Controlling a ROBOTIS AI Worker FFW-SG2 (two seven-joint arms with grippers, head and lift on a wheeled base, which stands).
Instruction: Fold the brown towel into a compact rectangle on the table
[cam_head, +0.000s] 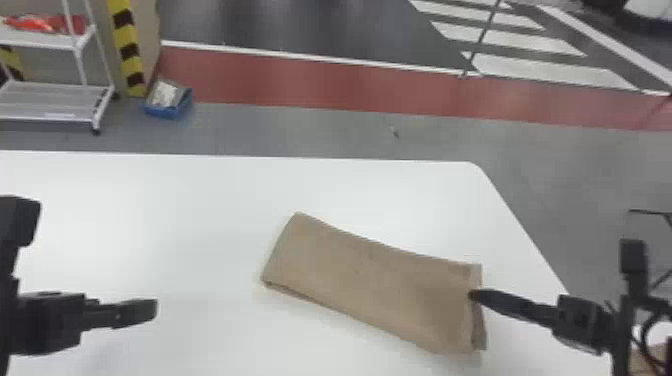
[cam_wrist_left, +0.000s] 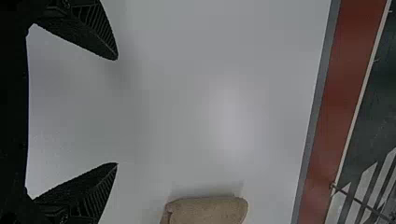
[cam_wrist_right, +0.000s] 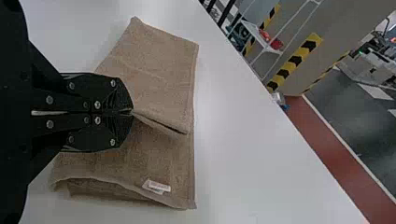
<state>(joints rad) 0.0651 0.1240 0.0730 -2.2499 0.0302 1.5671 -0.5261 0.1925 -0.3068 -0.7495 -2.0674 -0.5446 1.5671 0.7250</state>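
The brown towel (cam_head: 370, 280) lies slantwise as a long folded strip on the white table (cam_head: 150, 200), right of centre, and my right gripper (cam_wrist_right: 130, 111) has its jaws clamped on a pinch of cloth at the strip's right end. My left gripper (cam_wrist_left: 116, 112) is over the left side, well apart from the towel, with its jaws wide apart. I judge the crosswise fold to be in hand: next I need to lift that pinched end and lay it leftward over the strip, keeping the layers together.
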